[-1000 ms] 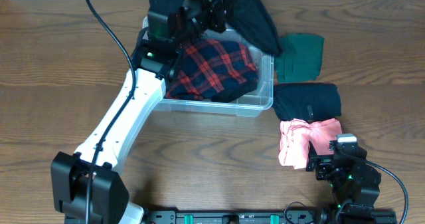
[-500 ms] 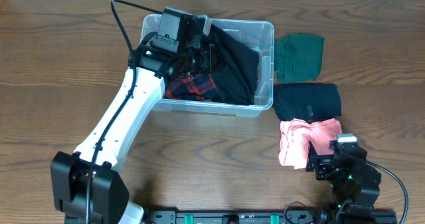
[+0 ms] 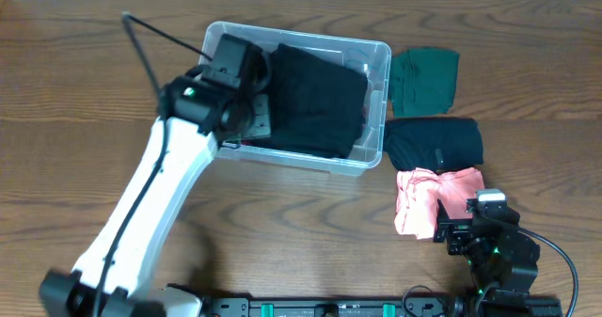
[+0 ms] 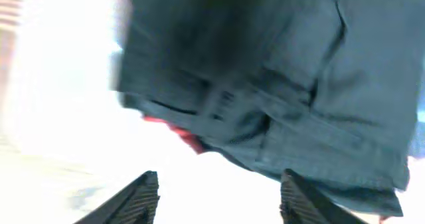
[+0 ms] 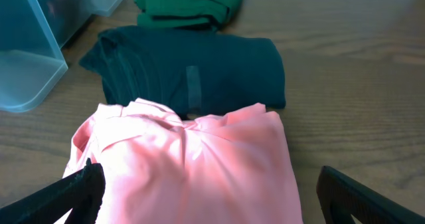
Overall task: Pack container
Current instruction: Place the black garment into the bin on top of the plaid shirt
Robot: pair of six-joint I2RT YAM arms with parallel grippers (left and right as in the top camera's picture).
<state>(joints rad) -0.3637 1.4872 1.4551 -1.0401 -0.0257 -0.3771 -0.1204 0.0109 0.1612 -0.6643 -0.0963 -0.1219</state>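
The clear plastic container (image 3: pixel 380 55) stands at the back middle of the table. A black garment (image 3: pixel 316 96) lies inside it and covers most of what is under it. In the left wrist view the same dark garment (image 4: pixel 279 84) fills the top, with a bit of red cloth (image 4: pixel 190 139) showing under its edge. My left gripper (image 3: pixel 256 118) is at the container's left side, and in its wrist view the left gripper (image 4: pixel 219 197) is open with nothing between its fingers. My right gripper (image 5: pixel 209 197) is open over the near end of a pink garment (image 5: pixel 192 164).
To the right of the container lie a green garment (image 3: pixel 425 80), a dark folded garment (image 3: pixel 435 143) and the pink garment (image 3: pixel 428 199), in a column toward the front. The container's corner (image 5: pixel 33 51) shows at the left of the right wrist view.
My left gripper lowered the black garment into the container over the red plaid cloth, opened and drew back to the left. The right arm has not moved.
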